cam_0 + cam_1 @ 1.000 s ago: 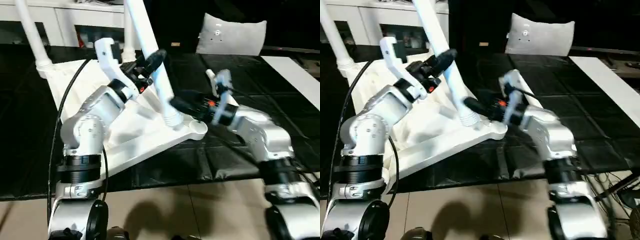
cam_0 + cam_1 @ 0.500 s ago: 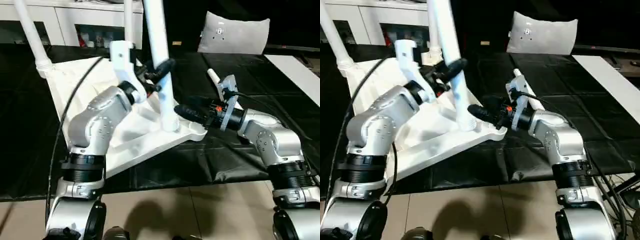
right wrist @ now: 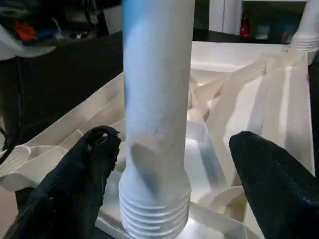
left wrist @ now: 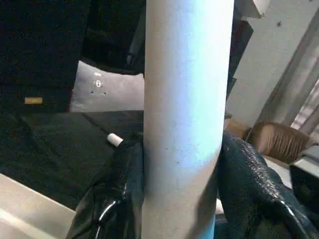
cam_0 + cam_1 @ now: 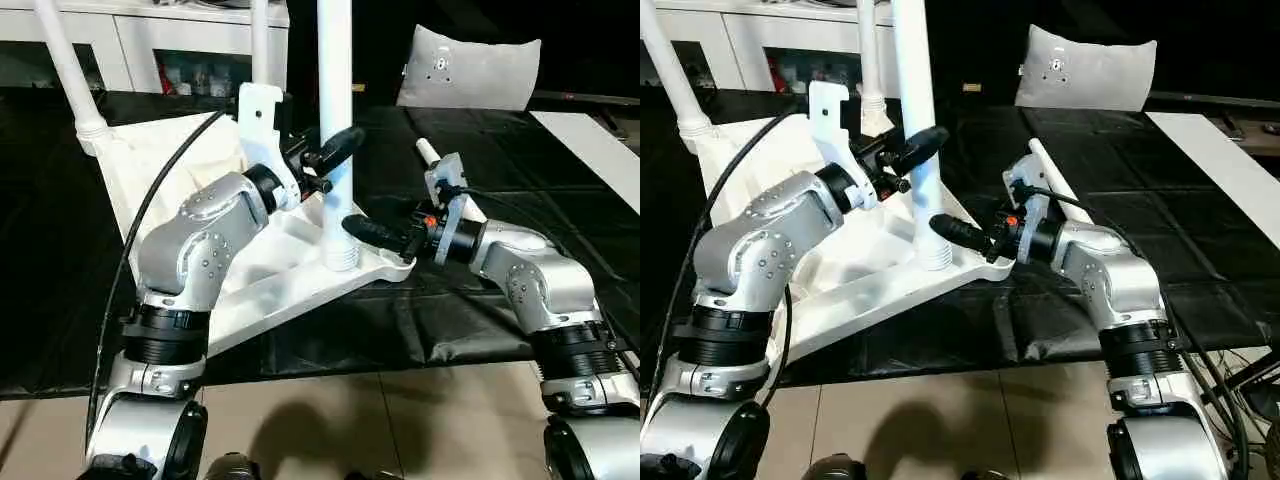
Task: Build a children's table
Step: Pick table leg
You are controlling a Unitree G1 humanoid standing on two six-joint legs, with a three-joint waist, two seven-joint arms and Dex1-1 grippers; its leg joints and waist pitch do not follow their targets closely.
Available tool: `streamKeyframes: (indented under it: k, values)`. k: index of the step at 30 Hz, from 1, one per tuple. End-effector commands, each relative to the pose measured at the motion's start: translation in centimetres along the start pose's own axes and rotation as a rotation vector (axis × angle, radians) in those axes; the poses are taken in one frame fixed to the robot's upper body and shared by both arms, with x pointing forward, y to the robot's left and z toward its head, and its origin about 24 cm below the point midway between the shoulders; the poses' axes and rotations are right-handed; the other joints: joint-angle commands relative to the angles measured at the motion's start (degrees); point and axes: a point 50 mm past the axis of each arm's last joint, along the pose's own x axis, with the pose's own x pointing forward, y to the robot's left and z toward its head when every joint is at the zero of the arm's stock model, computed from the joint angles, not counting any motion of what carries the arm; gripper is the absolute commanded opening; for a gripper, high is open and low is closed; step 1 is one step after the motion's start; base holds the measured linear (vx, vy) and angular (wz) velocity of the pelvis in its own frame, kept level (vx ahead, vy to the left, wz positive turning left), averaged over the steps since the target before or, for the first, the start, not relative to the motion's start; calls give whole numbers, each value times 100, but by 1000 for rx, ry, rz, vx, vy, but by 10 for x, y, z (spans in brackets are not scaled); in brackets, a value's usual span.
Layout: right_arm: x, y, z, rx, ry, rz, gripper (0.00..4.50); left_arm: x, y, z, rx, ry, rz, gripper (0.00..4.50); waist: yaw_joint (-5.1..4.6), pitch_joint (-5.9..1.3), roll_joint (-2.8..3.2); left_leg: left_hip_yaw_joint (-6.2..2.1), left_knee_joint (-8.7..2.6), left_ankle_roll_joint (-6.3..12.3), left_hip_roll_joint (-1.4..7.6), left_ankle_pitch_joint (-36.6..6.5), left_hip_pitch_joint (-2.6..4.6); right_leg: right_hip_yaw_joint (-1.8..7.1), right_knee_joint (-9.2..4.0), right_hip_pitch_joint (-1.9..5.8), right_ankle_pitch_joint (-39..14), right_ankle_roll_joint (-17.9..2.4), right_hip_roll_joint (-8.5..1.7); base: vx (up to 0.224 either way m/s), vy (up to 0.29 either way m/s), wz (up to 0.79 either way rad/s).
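Nearest me, the table top (image 5: 262, 262) lay upside down on the black floor mat (image 5: 420, 330), ribbed underside up, its near corner socket (image 5: 385, 262) raised at the mat's front. The right gripper (image 5: 372, 233) reached in low at that corner, its fingers (image 3: 70, 184) spread wide on either side of the threaded foot of a white leg (image 5: 335, 130), clear of it. That leg stood upright with its threaded end above the table top, not yet in the corner socket. Higher up, the left gripper (image 5: 335, 152) had its fingers (image 4: 112, 199) closed against both sides of the leg's shaft, holding it. Beyond the right fingers a loose leg (image 5: 1055, 185) lay flat on the mat. Past the left fingers, two more legs (image 5: 65, 70) rose from the top's far corners. Farther back sat a white pillow (image 5: 470, 72) and white cabinets (image 5: 150, 35).
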Motion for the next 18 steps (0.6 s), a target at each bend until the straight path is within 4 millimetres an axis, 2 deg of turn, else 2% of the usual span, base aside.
streamKeyframes:
  k: [1, 5, 8, 10, 13, 17, 18]
  values:
    - [2, 0, 3, -10, 13, 4, 395, 5, -10, 7, 22, -10, -45, 182, -14, -561, 82, -153, -430, -307, 268, -1900, 156, 289, -490, 263, -2523, -551, -414, 0, 0, 0]
    - [18, 8, -4, 31, 19, -4, 354, 7, -14, 8, 26, -7, -55, 182, -21, -569, 85, -154, -429, -315, 266, -1862, 152, 296, -483, 264, -2506, -579, -427, 0, 0, 0]
    - [28, 7, -9, 71, 9, -72, 329, 8, -16, 7, 30, -4, -59, 182, -41, -566, 97, -165, -444, -393, 276, -1935, 162, 293, -478, 245, -2537, -616, -429, 0, 0, 0]
    - [30, 6, -10, 72, 2, -82, 321, 7, -16, 6, 31, -4, -59, 182, -34, -563, 110, -161, -445, -425, 281, -1991, 186, 303, -484, 231, -2501, -611, -429, 0, 0, 0]
    - [31, 8, -9, 72, 5, -73, 300, 7, -16, 6, 36, 0, -58, 182, -28, -557, 103, -161, -458, -425, 275, -2012, 168, 305, -484, 256, -2495, -532, -422, 0, 0, 0]
    - [32, 10, -9, 71, 5, -68, 255, 8, -16, 5, 40, 5, -57, 182, -31, -558, 102, -160, -456, -420, 272, -1984, 166, 308, -486, 256, -2518, -494, -425, 0, 0, 0]
    - [33, 10, -9, 71, 5, -68, 255, 8, -16, 5, 42, 5, -57, 182, -30, -556, 101, -161, -456, -417, 270, -1990, 170, 306, -490, 254, -2546, -484, -425, 0, 0, 0]
